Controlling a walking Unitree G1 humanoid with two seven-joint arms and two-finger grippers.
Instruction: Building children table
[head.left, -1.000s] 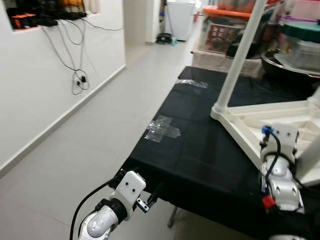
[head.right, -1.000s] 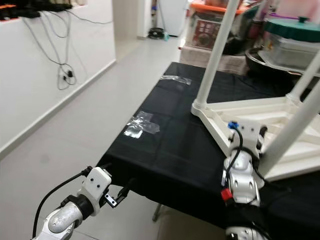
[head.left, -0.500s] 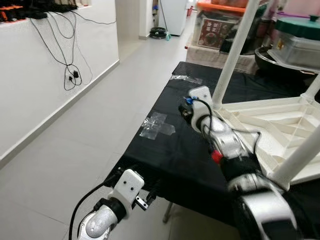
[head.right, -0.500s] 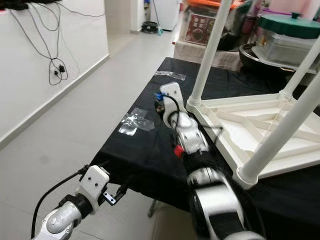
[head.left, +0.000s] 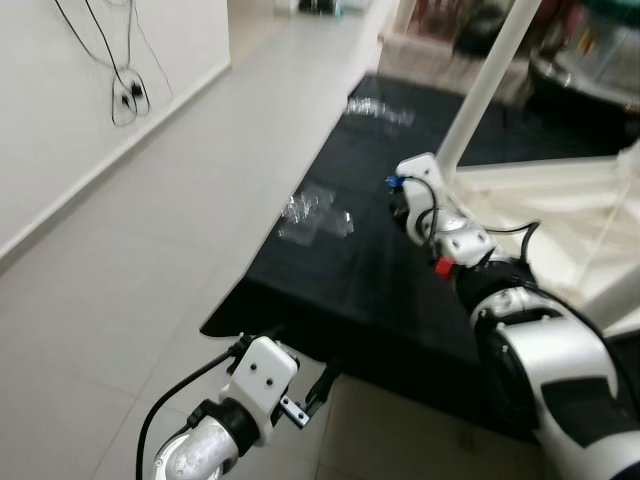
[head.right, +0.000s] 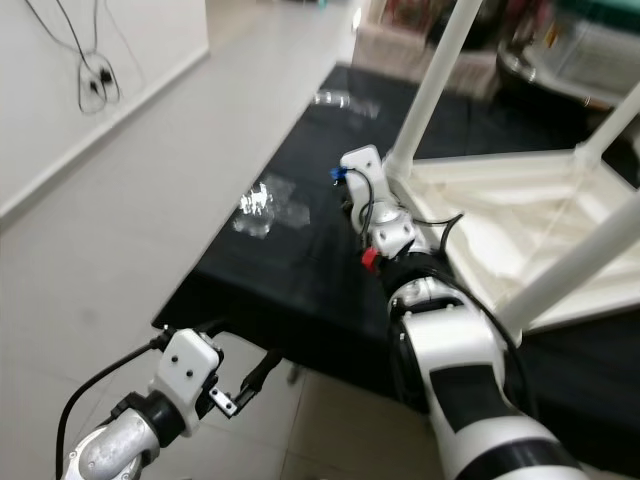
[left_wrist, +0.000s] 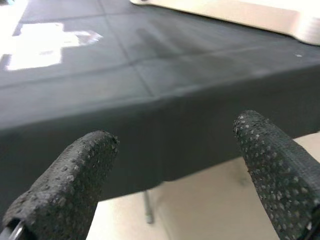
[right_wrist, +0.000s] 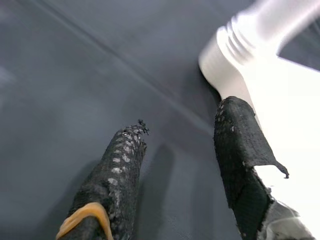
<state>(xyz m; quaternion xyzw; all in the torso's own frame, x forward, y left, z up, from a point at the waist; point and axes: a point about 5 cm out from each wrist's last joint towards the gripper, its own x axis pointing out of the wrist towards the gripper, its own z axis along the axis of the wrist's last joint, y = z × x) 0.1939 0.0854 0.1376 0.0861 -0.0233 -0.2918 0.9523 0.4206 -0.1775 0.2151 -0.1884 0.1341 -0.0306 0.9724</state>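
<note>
The white children's table (head.right: 520, 215) lay upside down on the black worktop (head.left: 370, 260) (legs up). The right pincer (right_wrist: 182, 145), fingers apart, hovered beside its corner; the left pincer (left_wrist: 175, 165) gaped just off the worktop's edge.

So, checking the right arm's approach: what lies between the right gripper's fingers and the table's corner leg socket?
Only bare black cloth. In the right wrist view the right gripper is open beside the white table corner socket.
</note>
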